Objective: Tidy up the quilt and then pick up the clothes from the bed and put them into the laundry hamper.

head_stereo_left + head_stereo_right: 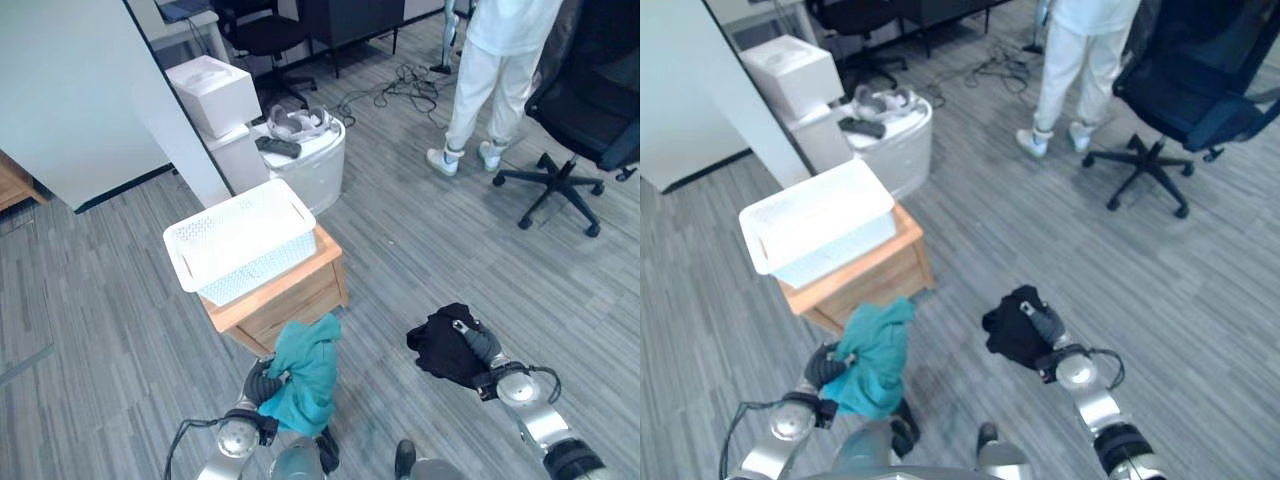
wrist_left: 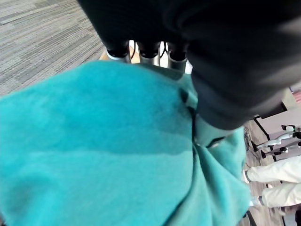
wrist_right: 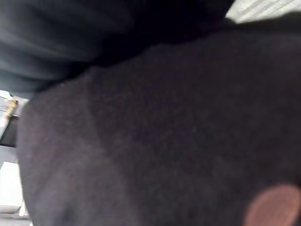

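A: Where is the teal garment (image 1: 308, 375)?

B: It is bunched in the left hand (image 1: 263, 383), low over the grey floor (image 1: 120, 300), just before the near corner of the wooden desk (image 1: 290, 290). In the left wrist view the fingers (image 2: 141, 49) go down to the top of the cloth and their tips are in plain view at its edge.

A: Which way does it hang?

B: Its long axis runs from the desk's corner back toward the robot, with the upper end almost touching the desk's near edge and the lower folds drooping below the hand.

A: And the black garment (image 1: 445, 343)?

B: It is a dark clump round the right hand (image 1: 483, 345), off to the right of the desk, over the floor. The cloth covers the fingers, so I cannot tell how they stand.

A: And the hamper?

B: The white laundry hamper (image 1: 242, 240) sits on the desk's top, its long side slanting across it. A person (image 1: 495, 70) stands far back beside an office chair (image 1: 590, 90).
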Robot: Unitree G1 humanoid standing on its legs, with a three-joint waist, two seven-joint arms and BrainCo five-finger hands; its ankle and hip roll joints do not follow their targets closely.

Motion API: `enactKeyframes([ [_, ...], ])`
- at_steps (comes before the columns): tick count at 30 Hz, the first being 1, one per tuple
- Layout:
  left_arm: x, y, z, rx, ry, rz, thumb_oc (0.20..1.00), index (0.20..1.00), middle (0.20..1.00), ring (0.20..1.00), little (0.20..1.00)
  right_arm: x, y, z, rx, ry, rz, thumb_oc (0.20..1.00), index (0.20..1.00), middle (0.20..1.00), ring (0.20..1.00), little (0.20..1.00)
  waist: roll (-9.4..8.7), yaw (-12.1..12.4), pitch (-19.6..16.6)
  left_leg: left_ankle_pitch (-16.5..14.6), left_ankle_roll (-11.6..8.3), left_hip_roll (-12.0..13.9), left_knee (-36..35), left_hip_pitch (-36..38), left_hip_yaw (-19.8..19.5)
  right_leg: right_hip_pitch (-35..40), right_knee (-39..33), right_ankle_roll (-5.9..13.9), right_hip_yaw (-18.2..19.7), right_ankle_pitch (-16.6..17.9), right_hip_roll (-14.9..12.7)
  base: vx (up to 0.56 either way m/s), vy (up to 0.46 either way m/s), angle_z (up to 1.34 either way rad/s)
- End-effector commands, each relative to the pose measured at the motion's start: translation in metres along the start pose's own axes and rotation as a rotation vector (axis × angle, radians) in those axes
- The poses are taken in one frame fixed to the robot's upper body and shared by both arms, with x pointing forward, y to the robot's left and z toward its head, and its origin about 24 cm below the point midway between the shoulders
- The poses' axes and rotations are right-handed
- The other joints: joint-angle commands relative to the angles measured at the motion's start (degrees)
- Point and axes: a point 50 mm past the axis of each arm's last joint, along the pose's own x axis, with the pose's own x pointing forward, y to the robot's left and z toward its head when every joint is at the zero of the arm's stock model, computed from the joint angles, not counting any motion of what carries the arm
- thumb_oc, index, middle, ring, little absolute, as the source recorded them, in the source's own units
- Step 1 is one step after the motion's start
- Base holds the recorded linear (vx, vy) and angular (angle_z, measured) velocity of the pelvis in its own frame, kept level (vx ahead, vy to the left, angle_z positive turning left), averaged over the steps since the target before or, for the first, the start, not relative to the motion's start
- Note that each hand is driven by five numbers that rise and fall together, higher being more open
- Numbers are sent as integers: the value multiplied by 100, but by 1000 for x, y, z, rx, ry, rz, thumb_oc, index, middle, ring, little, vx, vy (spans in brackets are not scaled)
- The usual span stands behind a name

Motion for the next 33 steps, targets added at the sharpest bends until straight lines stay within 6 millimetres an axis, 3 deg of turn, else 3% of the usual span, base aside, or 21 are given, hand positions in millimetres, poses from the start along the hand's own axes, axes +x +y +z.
enactKeyframes([
  [1,0,21,7,86,-49,50,200,200,200,200,200,0,1,29,-22,-175,-5,200,200,200,200,200,-20,16,-33,62,96,-270,-575,947,-70,130,888,705,-131,-574,-764,286,143,-9],
  [3,0,25,7,114,-46,53,200,200,200,200,200,-2,5,32,-29,-196,9,200,200,200,200,200,-87,-39,-4,-152,331,-493,-815,1332,-40,-278,2168,1030,-223,-299,-1039,240,202,21],
  [4,1,28,8,126,-47,62,200,200,200,200,200,0,8,36,-30,-208,13,200,200,200,200,200,-141,-93,63,-259,459,-652,-919,1522,-112,-649,2943,1256,-125,55,-1311,225,191,41],
  [5,2,30,10,135,-53,71,200,200,200,200,200,0,9,37,-35,-214,14,200,200,200,200,200,-151,-153,134,-307,517,-675,-997,1656,-198,-936,3482,1330,27,339,-1381,126,115,46],
  [6,2,30,10,135,-53,72,200,200,200,200,200,0,9,38,-35,-215,14,200,200,200,200,200,-168,-148,133,-307,533,-703,-1013,1653,-190,-980,3544,1336,50,321,-1412,293,55,70],
  [7,5,31,14,135,-69,88,200,200,200,200,200,-1,16,57,-58,-308,20,200,200,200,200,200,-200,-184,173,-441,535,-737,-1065,1777,-489,-1365,3378,1164,362,47,-1393,222,16,88],
  [8,5,31,14,135,-69,88,200,200,200,200,200,-1,16,57,-58,-308,20,200,200,200,200,200,-196,-200,174,-441,529,-727,-1063,1778,-506,-1338,3352,1158,337,47,-1384,235,-49,114],
  [10,6,31,13,139,-66,94,200,200,200,200,200,-2,18,75,-75,-388,23,200,200,200,200,200,-168,-215,159,-326,471,-655,-1091,1706,-637,-1444,2548,890,470,-168,-1068,125,-188,119],
  [11,7,30,16,142,-82,87,200,200,200,200,200,-4,12,88,-64,-448,8,200,200,200,200,200,-212,-268,79,-367,389,-683,-1091,1647,-1036,-1346,1250,782,951,-243,-784,168,-205,115],
  [12,7,30,16,142,-82,88,200,200,200,200,200,-4,12,88,-64,-448,8,200,200,200,200,200,-204,-271,69,-349,386,-671,-1091,1625,-1037,-1342,1200,772,944,-201,-769,188,-230,168],
  [13,8,31,17,143,-88,84,200,200,200,200,200,-4,6,98,-70,-489,-9,200,200,200,200,200,-233,-258,33,-430,350,-681,-1091,1640,-1235,-1335,921,798,1241,-121,-769,112,-144,195],
  [14,8,32,19,144,-94,84,200,200,200,200,200,-4,5,108,-72,-527,-10,200,200,200,200,200,-262,-225,3,-439,351,-675,-1091,1637,-1272,-1319,757,786,1286,-30,-817,164,-187,186],
  [15,9,34,18,142,-86,91,200,200,200,200,200,-2,4,122,-90,-578,-12,200,200,200,200,200,-308,-193,-51,-453,353,-691,-1091,1664,-1269,-1214,536,800,1234,82,-873,166,-175,114],
  [17,9,34,14,108,-66,105,200,200,200,200,200,-3,0,172,-159,-771,-12,200,200,200,200,200,-336,-76,-248,-453,276,-644,-1084,1753,-1182,-898,116,820,1093,207,-915,211,-182,36],
  [18,9,35,14,107,-66,106,200,200,200,200,200,-3,0,172,-160,-771,-11,200,200,200,200,200,-332,-82,-240,-454,272,-641,-1086,1762,-1180,-878,89,819,1092,220,-911,158,-126,-6],
  [22,6,30,5,64,-31,92,200,200,200,200,200,-6,0,238,-258,-991,-21,200,200,200,200,200,-278,27,-343,-416,145,-517,-1091,1830,-1168,-666,-20,770,915,159,-870,142,-126,0],
  [23,5,28,2,55,-19,85,200,200,200,200,200,-11,1,270,-304,-1097,-34,200,200,200,200,200,-262,70,-338,-363,81,-448,-1091,1822,-1167,-651,-20,745,846,146,-845,137,-147,12],
  [24,5,25,1,46,-18,71,200,200,200,200,200,-14,1,285,-326,-1144,-43,200,200,200,200,200,-262,100,-353,-343,56,-419,-1091,1813,-1160,-651,-20,733,816,127,-828,117,-128,20],
  [29,4,26,1,39,-21,59,200,200,200,200,200,-26,-6,337,-407,-1288,-119,200,200,200,200,200,-223,164,-304,-256,-59,-296,-1091,1707,-1131,-730,-20,697,710,79,-763,39,-83,-7],
  [33,6,29,4,40,-34,59,200,200,200,200,200,-19,-5,352,-447,-1287,-153,200,200,200,200,200,-173,240,-207,-203,-109,-230,-1091,1562,-1147,-853,-20,666,679,75,-722,-2,-58,-6],
])
